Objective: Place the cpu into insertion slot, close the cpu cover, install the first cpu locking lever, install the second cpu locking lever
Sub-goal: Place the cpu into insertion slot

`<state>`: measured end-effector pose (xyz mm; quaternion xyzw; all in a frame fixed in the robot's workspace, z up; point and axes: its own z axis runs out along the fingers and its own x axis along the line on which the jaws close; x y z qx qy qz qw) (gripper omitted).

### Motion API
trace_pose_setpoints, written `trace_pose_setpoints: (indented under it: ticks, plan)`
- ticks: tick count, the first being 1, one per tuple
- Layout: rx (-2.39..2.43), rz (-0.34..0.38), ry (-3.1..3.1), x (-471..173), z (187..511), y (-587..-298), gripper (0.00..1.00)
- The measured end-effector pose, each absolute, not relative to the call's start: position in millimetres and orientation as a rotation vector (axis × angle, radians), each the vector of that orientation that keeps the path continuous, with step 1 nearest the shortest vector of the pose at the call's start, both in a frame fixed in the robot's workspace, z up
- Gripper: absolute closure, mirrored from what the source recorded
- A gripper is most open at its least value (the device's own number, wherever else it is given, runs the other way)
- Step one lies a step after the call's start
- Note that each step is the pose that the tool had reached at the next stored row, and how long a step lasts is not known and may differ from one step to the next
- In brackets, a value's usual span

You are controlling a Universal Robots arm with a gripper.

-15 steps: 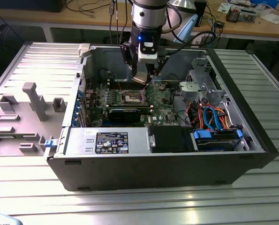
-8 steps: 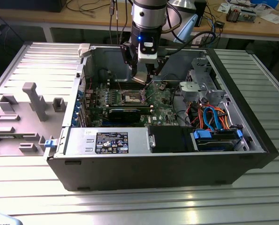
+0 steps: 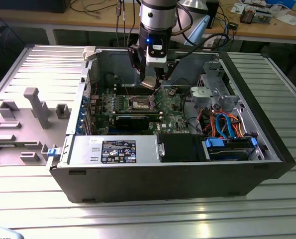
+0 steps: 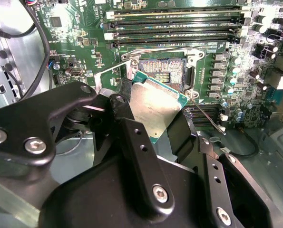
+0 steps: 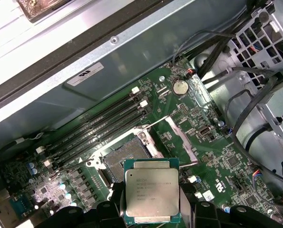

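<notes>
While clamped between the jaws, the cpu [image 5: 152,190], metal top upward, above the insertion slot [image 5: 113,161].

No print here can be made out letter for letter. In the first wrist view, the cpu [image 5: 151,195] bears several faint lines of engraved print on its metal top, too fine to read. A white label [image 5: 84,74] with dark marks sits on the case wall [image 5: 146,52]. In the exterior view, a black label [image 3: 119,151] with white print and small symbols lies on the silver housing [image 3: 88,149], at about 7 o'clock from the insertion slot [image 3: 140,103]. Tiny white lettering dots the motherboard [image 4: 79,28], illegible.
</notes>
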<state>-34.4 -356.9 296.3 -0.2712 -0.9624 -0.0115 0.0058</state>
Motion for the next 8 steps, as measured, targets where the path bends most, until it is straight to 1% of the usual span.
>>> trace_pose_setpoints:
  ticks: [8]
  plan:
    - [-0.855, -0.036, -3.011, -34.4, 296.3, -356.9, 0.45]
